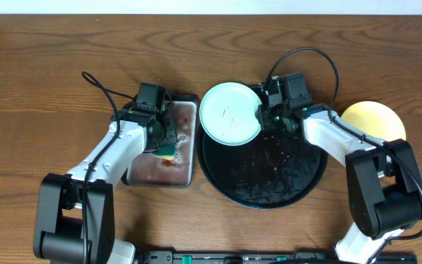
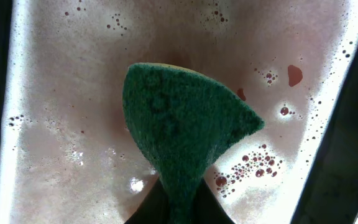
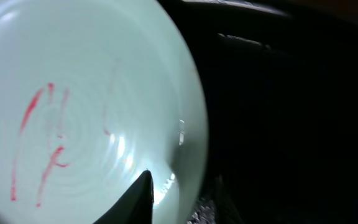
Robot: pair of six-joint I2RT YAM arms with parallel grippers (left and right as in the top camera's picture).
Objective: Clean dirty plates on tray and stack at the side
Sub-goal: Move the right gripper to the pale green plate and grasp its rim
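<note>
The mint plate [image 1: 229,114] sits rim-first between the right jaws, above the tray [image 1: 299,158].

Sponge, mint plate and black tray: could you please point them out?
green sponge [image 2: 185,137], left wrist view, scouring face.
mint plate [image 1: 229,115], overhead view, smeared centre.
black tray [image 1: 269,180], overhead view, wet floor.

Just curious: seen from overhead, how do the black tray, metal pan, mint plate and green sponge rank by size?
Largest to smallest:
black tray
metal pan
mint plate
green sponge
The sponge is partly hidden.
</note>
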